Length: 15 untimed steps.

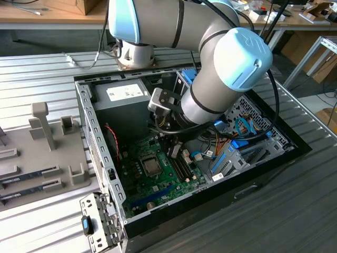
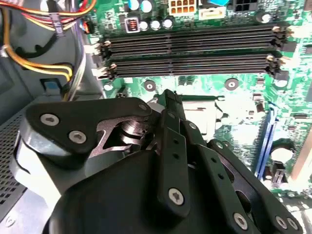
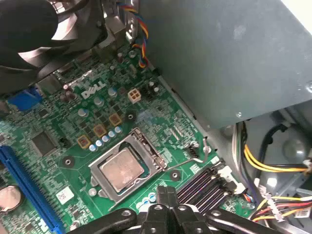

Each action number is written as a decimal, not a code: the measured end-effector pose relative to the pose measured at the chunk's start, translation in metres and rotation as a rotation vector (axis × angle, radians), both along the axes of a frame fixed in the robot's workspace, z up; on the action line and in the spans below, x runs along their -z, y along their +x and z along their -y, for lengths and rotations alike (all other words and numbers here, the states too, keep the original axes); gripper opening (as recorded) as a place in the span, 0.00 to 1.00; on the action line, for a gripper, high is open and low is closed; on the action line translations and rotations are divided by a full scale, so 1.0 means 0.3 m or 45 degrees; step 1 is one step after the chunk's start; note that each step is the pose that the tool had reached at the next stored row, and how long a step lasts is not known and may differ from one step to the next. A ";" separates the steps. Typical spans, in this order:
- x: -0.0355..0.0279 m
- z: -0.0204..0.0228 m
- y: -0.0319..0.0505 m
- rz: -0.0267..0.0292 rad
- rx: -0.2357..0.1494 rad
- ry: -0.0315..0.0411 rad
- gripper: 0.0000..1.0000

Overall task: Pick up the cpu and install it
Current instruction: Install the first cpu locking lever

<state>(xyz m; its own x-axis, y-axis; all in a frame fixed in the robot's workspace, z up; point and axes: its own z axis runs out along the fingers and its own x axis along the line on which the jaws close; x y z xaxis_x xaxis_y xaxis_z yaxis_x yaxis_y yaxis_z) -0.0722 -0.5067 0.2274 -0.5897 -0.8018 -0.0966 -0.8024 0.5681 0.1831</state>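
The cpu [image 3: 122, 169] is a small silvery square lying flat in the metal socket frame [image 3: 146, 146] of the green motherboard [image 3: 53, 122]. In the exterior view the cpu [image 1: 152, 166] shows mid-board inside the open computer case. My gripper [image 3: 167, 191] hangs just above the board beside the socket, between it and the black memory slots [image 3: 204, 187]. Its black fingers are pressed together with nothing between them. In the second wrist view the gripper [image 2: 170, 95] points at the socket area and covers most of it. In the exterior view the gripper [image 1: 176, 149] is low inside the case.
The grey power-supply box [image 1: 124, 100] stands close beside the arm, and its wall [image 3: 234, 58] is near the socket. A black fan [image 3: 44, 34] and coloured cables [image 3: 263, 161] flank the board. The case wall [image 1: 97, 147] and a grey fixture tray [image 1: 42, 137] lie on the exterior view's left.
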 end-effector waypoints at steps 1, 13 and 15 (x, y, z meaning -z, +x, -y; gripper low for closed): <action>0.000 -0.002 0.000 0.0002 -0.045 -0.0051 0.11; 0.000 -0.005 0.009 0.0051 -0.377 0.0407 0.11; 0.000 -0.005 0.013 0.0094 -0.386 0.0913 0.11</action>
